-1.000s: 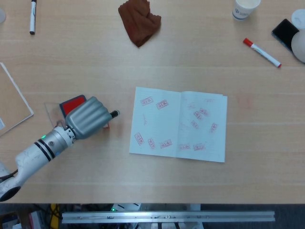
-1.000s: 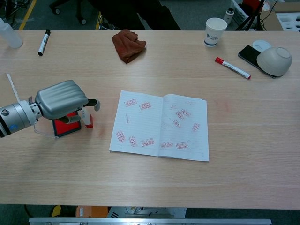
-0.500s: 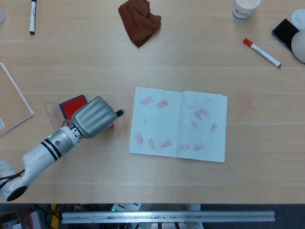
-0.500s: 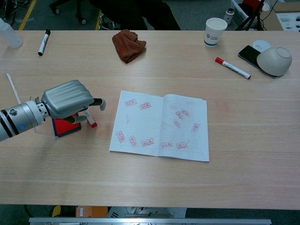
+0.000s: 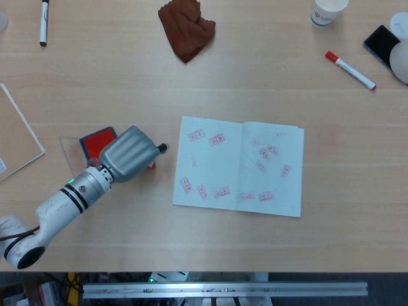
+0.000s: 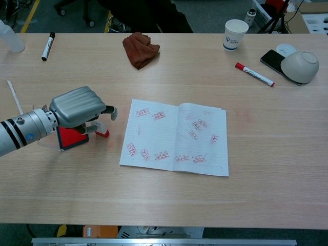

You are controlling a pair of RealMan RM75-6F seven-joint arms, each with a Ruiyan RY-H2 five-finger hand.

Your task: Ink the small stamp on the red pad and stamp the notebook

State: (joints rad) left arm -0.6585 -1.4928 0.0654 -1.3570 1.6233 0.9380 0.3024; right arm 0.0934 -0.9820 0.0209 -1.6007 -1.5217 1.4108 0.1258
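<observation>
Small stamp [image 6: 101,132], under your left hand [image 6: 79,106], now lies tilted with its red end toward the notebook [image 6: 177,136], where a second ago it stood upright just beside the red pad [image 6: 68,137]. Your hand has nudged it a little rightward on the table, between pad and notebook, fingers not closed on it.

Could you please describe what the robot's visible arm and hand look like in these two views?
Only the left arm shows. The left hand has a smooth, ribbed silver-grey metallic shell over its back, with dark fingertips poking out in front. Behind it sits a silver cylindrical wrist, then a glossy white forearm with black bands and a small green light. A dark cable is visible at the arm's base.
</observation>
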